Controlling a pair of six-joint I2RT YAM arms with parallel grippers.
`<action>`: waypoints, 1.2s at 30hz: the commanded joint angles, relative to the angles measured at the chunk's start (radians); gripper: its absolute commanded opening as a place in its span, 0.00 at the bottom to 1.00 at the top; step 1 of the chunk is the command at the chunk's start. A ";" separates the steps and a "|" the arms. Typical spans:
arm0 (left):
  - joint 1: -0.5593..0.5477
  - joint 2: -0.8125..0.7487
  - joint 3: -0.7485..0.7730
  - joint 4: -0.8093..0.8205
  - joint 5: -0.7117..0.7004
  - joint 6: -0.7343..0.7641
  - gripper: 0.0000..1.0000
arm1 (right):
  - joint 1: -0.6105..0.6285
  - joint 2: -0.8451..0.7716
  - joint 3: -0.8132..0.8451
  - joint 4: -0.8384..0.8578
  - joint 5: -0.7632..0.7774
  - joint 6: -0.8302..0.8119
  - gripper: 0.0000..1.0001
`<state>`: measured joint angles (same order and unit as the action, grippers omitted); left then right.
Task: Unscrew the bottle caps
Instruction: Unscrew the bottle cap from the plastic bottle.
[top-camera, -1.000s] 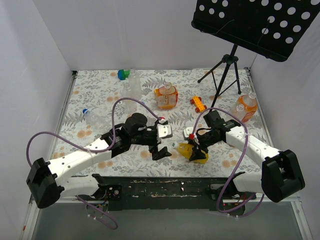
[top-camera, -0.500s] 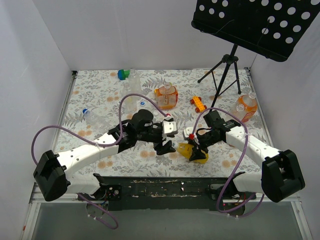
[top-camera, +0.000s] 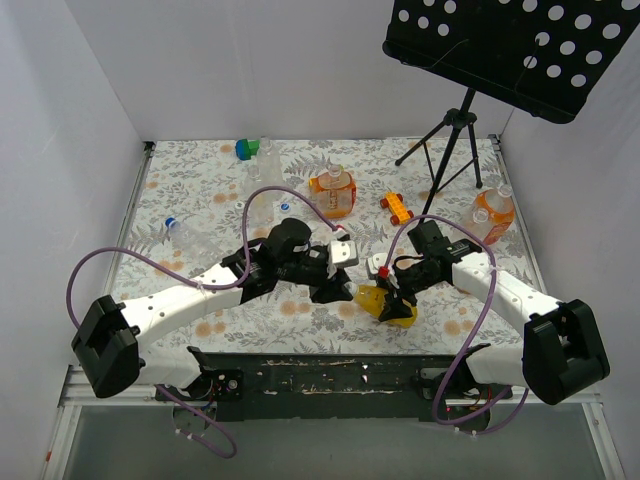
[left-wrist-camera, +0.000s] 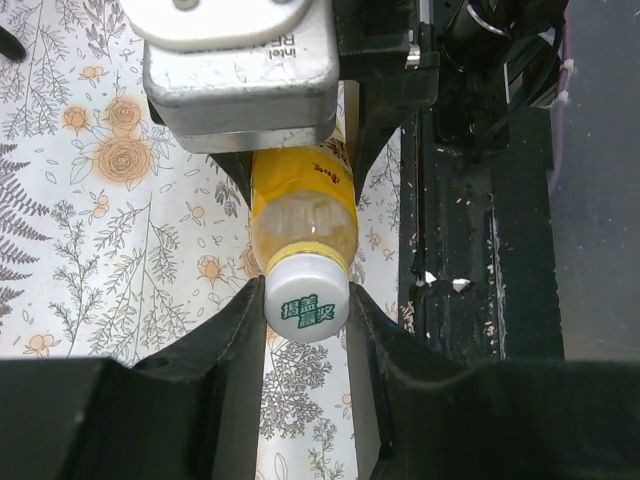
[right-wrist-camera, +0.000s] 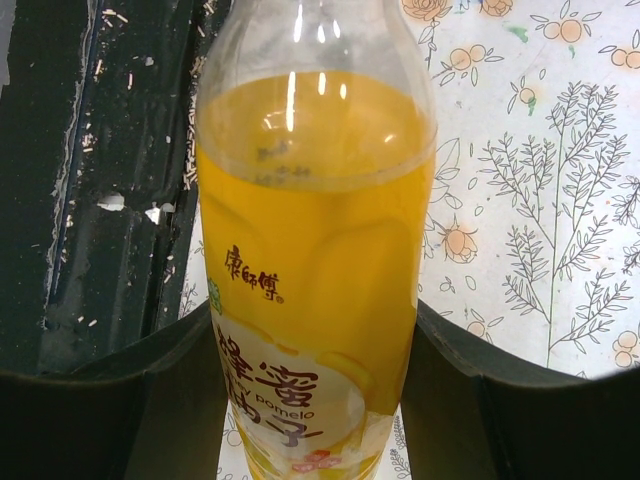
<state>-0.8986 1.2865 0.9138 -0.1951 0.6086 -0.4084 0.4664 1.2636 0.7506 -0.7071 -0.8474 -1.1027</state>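
Observation:
A bottle of yellow drink lies near the table's front edge, tipped toward the left. My right gripper is shut on the bottle's labelled body, a finger on each side. The white bottle cap with green print points at the left wrist camera. My left gripper is shut on that cap, both fingers pressing its sides. From the top view, the left gripper meets the bottle's neck from the left, with the right gripper just to its right.
An orange bottle stands mid-table, and another at the right. Clear bottles stand at the back left, and one with a blue cap lies at the left. An orange toy car, a green-blue block and a music-stand tripod are further back.
My left arm has swung right to the yellow bottle, and its open gripper has shut on the white cap. The right arm and bottle have stayed put.

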 joint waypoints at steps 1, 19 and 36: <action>0.003 -0.027 0.046 0.029 -0.001 -0.147 0.00 | 0.006 0.020 -0.004 -0.031 0.041 -0.034 0.10; 0.004 -0.058 0.138 -0.162 -0.351 -1.336 0.00 | 0.012 0.033 -0.005 -0.022 0.061 -0.022 0.10; 0.004 -0.039 0.224 -0.273 -0.432 -1.399 0.00 | 0.015 0.034 -0.007 -0.018 0.062 -0.020 0.10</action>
<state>-0.9119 1.3220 1.0775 -0.5205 0.2218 -1.7901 0.4774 1.2846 0.7521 -0.6823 -0.8814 -1.0683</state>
